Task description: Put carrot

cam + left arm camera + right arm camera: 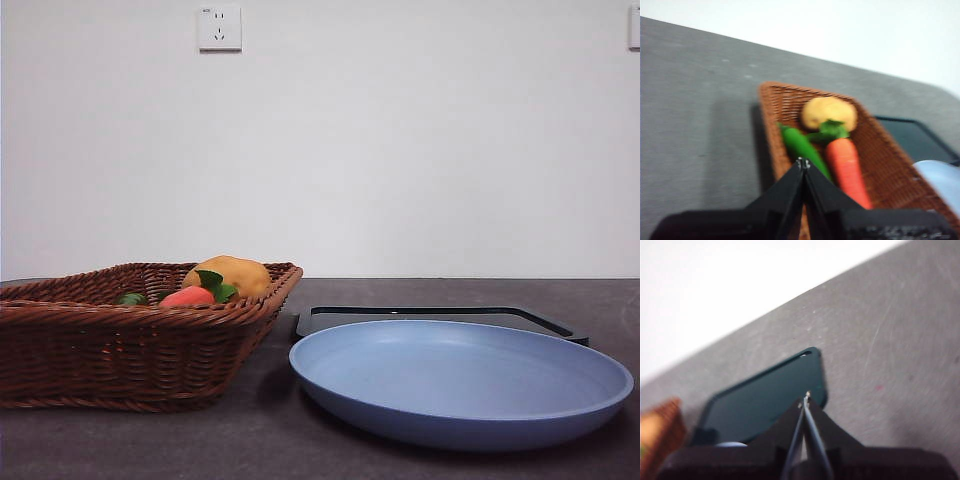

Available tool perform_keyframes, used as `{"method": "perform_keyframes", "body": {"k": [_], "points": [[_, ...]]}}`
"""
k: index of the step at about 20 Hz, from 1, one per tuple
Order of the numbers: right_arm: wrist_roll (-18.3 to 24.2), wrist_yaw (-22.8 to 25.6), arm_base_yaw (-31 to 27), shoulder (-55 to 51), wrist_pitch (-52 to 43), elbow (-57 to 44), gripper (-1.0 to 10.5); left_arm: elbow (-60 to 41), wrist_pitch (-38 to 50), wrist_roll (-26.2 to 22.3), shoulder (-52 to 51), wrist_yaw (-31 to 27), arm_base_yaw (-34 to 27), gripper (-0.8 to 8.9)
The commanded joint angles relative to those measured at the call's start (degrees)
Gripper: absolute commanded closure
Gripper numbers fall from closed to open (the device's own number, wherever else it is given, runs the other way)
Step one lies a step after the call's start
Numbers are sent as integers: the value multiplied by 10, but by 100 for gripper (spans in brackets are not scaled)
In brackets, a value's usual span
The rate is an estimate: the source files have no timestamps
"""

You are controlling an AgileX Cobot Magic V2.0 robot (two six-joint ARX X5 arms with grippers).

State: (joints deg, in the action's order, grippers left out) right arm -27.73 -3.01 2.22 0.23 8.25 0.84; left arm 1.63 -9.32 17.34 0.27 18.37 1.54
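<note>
A: Front view first. One wicker basket (pixel 120 345) is sitting toward the table's (pixel 150 445) left edge, one blue plate (pixel 460 385) is resting toward the right edge, and one dark tray (pixel 440 315) is lying just behind the plate. One carrot (pixel 188 297) is peeking over the basket rim, with one potato (pixel 235 273) behind it. No arm is showing here.

B: Left wrist view now. The left gripper (pixel 803 162) is hovering short of the basket with its jaws pressed together on nothing. The carrot is lying inside the basket just beyond the tips, apart from them, leaves against the potato. One green vegetable (pixel 802 147) is lying beside it, barely visible from the front.

A: Right wrist view. The right gripper (pixel 806 397) is hanging well short of the tray, jaws likewise clenched and empty. No carrot is appearing there, only a blurred basket corner.
</note>
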Motion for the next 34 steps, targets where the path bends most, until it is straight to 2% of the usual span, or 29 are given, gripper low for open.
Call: {"method": "perform_keyframes", "body": {"k": [1,6,8,12,15,18,21,26,30,33,34], "points": [[-116,-13,1,-1,-5,-3,943,-3,9,44,-2,14,-1,807],[-105,-89,1,14,15,20,944,25,-30,60,17,13,-1,806],[-97,-104,1,34,41,44,944,48,-50,60,39,13,-1,806],[-50,-110,1,92,99,108,944,101,-62,58,109,14,-1,806],[-16,-123,1,141,129,157,943,142,-62,35,169,19,-1,807],[17,-135,1,196,160,208,943,184,-63,6,234,45,0,807],[38,-144,1,252,181,251,943,226,-66,-2,304,73,0,807],[73,-208,1,375,214,310,943,309,-99,-48,448,135,14,807],[96,-266,1,482,221,317,943,357,-146,-76,527,136,52,807],[101,-268,2,545,222,317,863,364,-139,-85,553,136,81,800],[103,-266,2,565,218,317,825,364,-130,-85,555,136,90,762]]}}
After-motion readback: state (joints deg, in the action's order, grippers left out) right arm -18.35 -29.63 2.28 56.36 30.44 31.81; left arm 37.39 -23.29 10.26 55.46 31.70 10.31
